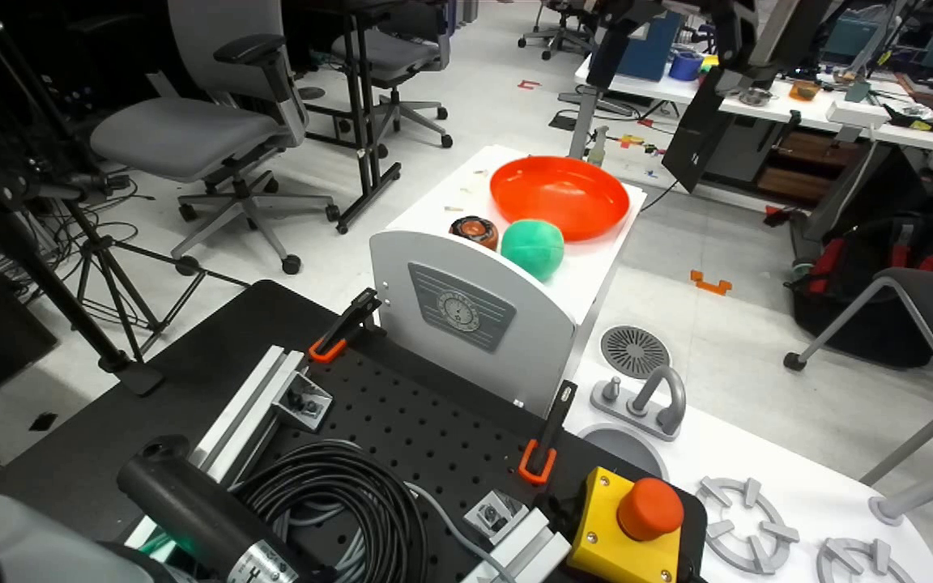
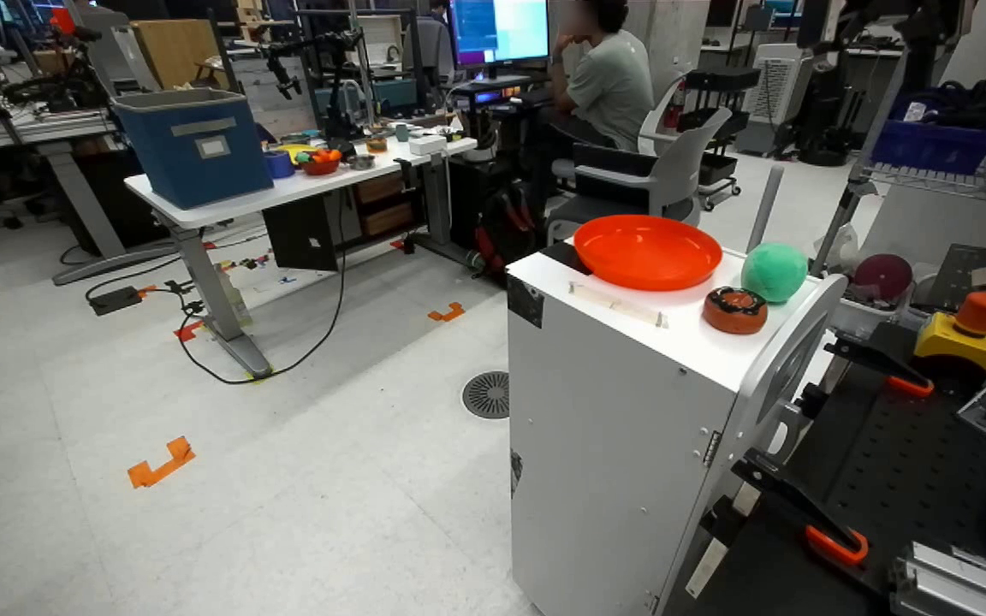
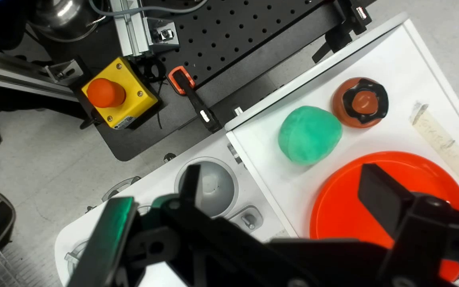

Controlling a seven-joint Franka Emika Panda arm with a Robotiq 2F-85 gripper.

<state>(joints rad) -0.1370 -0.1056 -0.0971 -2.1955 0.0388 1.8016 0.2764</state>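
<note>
While the gripper [image 3: 283, 187] hangs above a small white cabinet [image 2: 613, 411], its two dark fingers [image 3: 383, 199] stand spread wide, with white surface showing in the gap. Take the wrist view as a clock face centred on a green ball [image 3: 310, 134], which sits on the cabinet top. From that ball, a shallow red-orange bowl [image 3: 345, 211] lies between four and five o'clock, near but not touching. One finger passes in front of the bowl in this view. At two o'clock, just beside the ball, sits a round brown piece [image 3: 361, 103] with a wavy black marking on its top; whether the two touch is hard to tell. Past the bowl's edge, between one and two o'clock from its middle, runs a strip of beige tape [image 3: 444, 143]. At eight o'clock from the ball, off the cabinet top, is a round grey basin [image 3: 213, 187], and between nine and ten, well apart, a yellow box [image 3: 132, 105] carrying a red button [image 3: 105, 93]. In both exterior views, the bowl, ball and brown piece rest close together, apart from the gripper. In an exterior view, an upright grey panel [image 1: 466, 360] with a dial [image 1: 460, 310] edges the cabinet at seven o'clock from the bowl.
</note>
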